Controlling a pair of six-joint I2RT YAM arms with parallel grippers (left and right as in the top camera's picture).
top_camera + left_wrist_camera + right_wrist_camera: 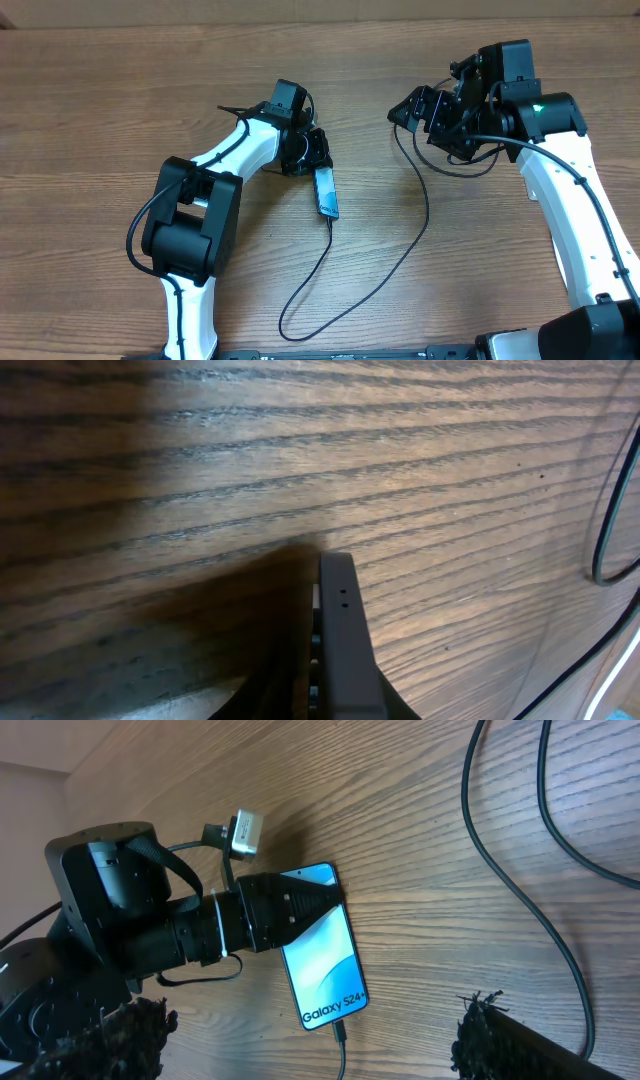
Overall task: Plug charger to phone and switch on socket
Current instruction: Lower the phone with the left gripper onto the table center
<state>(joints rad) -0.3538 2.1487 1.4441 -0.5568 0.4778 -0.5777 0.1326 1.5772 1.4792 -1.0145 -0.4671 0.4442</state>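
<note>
Phone (326,192) is held lit in left hand; right wrist view shows charger (427,210) plugged into its lower end. Left hand (316,158), narrow, sits at its top; right hand (408,108) stands wide.

Wooden table (90,90), mid-brown, grain running left-right in overhead view; fine dark grain lines and a few tiny dark specks (543,476) show close up in left wrist view; broad dark shadow (150,620) lies on the wood, lower left of that view; pale beige strip (300,10) beyond table's far edge; similar pale surface (25,745) past table edge in right wrist view
</note>
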